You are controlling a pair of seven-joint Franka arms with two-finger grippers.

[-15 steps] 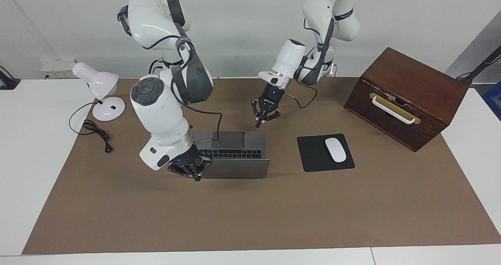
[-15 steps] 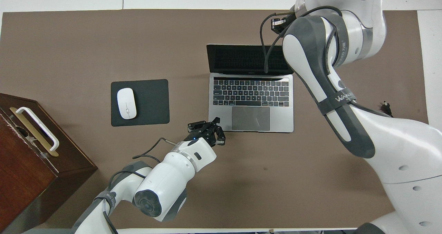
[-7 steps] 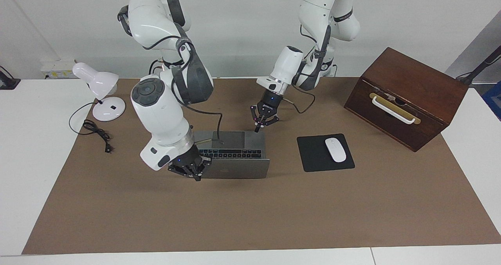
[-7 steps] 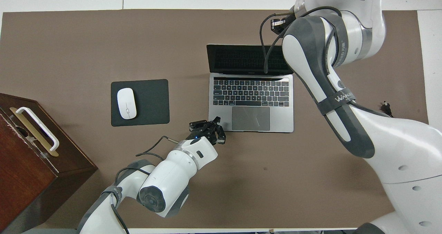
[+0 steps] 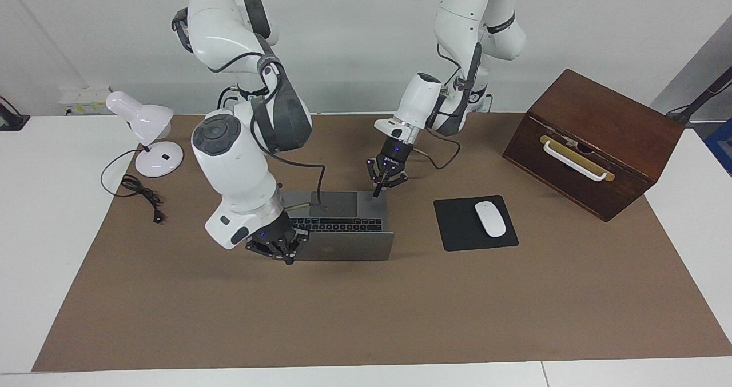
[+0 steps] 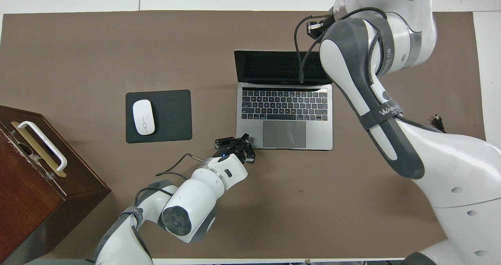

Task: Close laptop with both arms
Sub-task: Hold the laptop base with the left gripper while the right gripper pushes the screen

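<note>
The silver-grey laptop point(image 5: 343, 246) point(image 6: 284, 116) stands open on the brown mat, screen facing the robots. Its lid leans slightly away from them. My right gripper point(image 5: 284, 254) is shut, its fingertips against the back of the lid at the corner toward the right arm's end. In the overhead view that gripper is partly hidden under its own arm. My left gripper point(image 5: 376, 193) point(image 6: 245, 137) is shut and points down at the base's corner nearest the robots, toward the left arm's end. Whether it touches the base I cannot tell.
A black mouse pad point(image 5: 457, 227) with a white mouse point(image 5: 490, 219) lies beside the laptop toward the left arm's end. A brown wooden box point(image 5: 595, 141) with a white handle stands past it. A white desk lamp point(image 5: 146, 130) and its cord point(image 5: 140, 195) sit at the right arm's end.
The left gripper has come down at the laptop base's corner. The right gripper has stayed at the lid, and the lid's angle looks unchanged.
</note>
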